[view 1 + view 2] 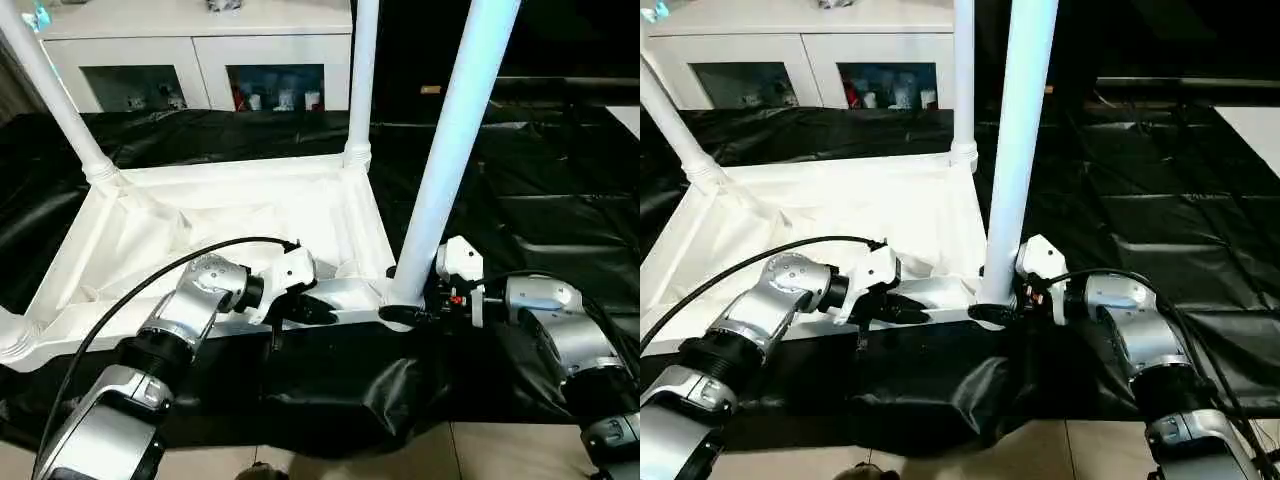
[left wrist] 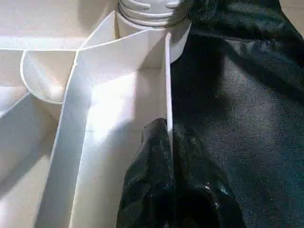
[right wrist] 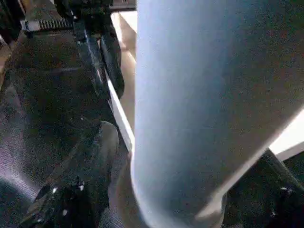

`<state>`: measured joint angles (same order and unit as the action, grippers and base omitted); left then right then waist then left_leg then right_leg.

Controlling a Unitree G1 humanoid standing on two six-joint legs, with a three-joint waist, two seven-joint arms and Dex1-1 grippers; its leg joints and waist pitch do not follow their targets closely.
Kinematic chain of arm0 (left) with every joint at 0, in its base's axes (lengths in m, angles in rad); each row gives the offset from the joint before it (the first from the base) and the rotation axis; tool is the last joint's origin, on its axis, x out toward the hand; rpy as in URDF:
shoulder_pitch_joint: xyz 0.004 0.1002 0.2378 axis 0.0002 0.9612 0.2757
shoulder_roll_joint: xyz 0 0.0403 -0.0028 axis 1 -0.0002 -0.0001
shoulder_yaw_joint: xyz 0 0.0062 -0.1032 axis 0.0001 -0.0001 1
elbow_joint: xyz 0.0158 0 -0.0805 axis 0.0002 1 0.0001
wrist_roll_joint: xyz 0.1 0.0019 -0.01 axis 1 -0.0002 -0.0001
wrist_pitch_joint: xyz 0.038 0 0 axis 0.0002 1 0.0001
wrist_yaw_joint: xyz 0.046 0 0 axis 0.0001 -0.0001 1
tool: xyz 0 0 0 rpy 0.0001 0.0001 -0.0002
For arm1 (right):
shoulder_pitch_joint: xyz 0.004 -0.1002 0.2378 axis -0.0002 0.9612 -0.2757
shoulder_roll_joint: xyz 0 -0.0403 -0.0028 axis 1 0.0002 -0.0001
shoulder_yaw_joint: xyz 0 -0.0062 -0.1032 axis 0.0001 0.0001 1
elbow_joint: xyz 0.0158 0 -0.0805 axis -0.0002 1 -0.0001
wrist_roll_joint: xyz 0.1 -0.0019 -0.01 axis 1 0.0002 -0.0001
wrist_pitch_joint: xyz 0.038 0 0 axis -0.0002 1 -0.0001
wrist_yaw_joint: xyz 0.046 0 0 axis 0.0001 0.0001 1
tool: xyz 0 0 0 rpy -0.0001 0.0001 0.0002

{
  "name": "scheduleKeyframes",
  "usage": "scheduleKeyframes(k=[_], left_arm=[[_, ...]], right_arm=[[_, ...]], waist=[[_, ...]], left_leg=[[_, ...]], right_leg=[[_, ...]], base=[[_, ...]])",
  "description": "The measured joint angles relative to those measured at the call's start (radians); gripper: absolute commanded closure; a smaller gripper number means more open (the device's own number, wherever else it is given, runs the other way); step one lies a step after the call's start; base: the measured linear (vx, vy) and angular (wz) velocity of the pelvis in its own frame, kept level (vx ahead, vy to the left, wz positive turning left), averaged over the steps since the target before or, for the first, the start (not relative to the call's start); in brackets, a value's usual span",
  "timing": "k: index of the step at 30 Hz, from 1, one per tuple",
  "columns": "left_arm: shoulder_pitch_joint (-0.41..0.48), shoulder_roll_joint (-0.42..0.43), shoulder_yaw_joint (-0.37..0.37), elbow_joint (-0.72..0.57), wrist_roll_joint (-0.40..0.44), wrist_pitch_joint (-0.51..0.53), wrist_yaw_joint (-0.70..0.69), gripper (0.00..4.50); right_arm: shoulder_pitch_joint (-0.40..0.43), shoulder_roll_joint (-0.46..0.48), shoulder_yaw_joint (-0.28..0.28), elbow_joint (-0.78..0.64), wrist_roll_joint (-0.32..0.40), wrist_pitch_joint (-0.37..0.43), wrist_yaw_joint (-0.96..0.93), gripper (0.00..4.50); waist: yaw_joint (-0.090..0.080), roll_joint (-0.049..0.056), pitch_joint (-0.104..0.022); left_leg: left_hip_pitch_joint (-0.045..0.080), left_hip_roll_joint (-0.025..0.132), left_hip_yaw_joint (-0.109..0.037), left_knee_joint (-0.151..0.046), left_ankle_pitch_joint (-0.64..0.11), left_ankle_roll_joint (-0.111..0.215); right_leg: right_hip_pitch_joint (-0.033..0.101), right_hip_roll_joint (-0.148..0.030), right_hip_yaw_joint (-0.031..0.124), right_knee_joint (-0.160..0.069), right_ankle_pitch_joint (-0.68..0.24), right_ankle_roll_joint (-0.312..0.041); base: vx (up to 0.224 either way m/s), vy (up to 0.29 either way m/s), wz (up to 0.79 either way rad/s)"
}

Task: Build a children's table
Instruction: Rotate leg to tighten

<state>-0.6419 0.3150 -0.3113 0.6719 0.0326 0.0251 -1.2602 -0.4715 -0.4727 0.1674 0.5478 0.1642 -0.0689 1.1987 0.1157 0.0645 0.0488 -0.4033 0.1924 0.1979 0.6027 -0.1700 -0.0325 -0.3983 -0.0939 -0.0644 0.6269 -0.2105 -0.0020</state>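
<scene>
Tabletop (image 1: 210,235) lies upside down on the black sheet (image 1: 560,200), long side running left-right across my front, in front of the cabinet (image 1: 200,50). Legs point up. Near-right leg (image 1: 450,150) leans slightly to the right toward its top; far-right leg (image 1: 362,80) stands about plumb; far-left leg (image 1: 55,95) tilts up and left.

Left gripper (image 2: 168,142) is pinched tight on the near rim (image 1: 345,292), one finger each side of the thin wall. Right gripper (image 1: 405,310) is clamped around the base of the near-right leg at its corner socket (image 2: 147,9).

My read: seating or screwing that leg home. To do it well: keep the left pinch as the anchor so the top can't skid, grip low on the leg, push along the leg's own axis, straighten the lean before adding force.
</scene>
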Motion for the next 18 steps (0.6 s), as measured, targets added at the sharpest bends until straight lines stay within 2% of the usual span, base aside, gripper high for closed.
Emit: scheduleKeyframes(k=[7, 8, 18], left_arm=[[0.001, 0.001, 0.000, -0.001, 0.000, 0.001, 0.002, 4.50], [0.001, 0.001, 0.000, -0.001, 0.000, 0.002, 0.003, 4.50], [0.001, 0.002, 0.000, -0.001, 0.001, 0.006, 0.008, 4.50]], right_arm=[[-0.014, -0.004, -0.001, 0.034, -0.006, -0.008, 0.003, 1.62], [-0.014, -0.004, -0.001, 0.036, -0.005, -0.008, 0.003, 1.82], [-0.032, 0.003, -0.001, 0.074, -0.012, -0.030, 0.011, 1.99]], waist=[[0.000, 0.000, 0.000], [0.000, 0.000, 0.000], [-0.003, 0.000, 0.000]], left_leg=[[0.000, 0.000, 0.000, 0.000, 0.001, 0.001], [0.000, 0.000, 0.000, 0.001, 0.001, 0.001], [0.000, 0.000, 0.000, 0.002, 0.000, 0.000]], right_leg=[[0.000, 0.000, 0.000, 0.000, 0.000, 0.000], [0.000, 0.000, 0.000, 0.001, 0.000, 0.000], [0.000, 0.000, 0.000, 0.002, 0.000, 0.000]], base=[[0.000, 0.000, 0.00], [0.000, 0.000, 0.00], [0.000, 0.000, 0.00]])
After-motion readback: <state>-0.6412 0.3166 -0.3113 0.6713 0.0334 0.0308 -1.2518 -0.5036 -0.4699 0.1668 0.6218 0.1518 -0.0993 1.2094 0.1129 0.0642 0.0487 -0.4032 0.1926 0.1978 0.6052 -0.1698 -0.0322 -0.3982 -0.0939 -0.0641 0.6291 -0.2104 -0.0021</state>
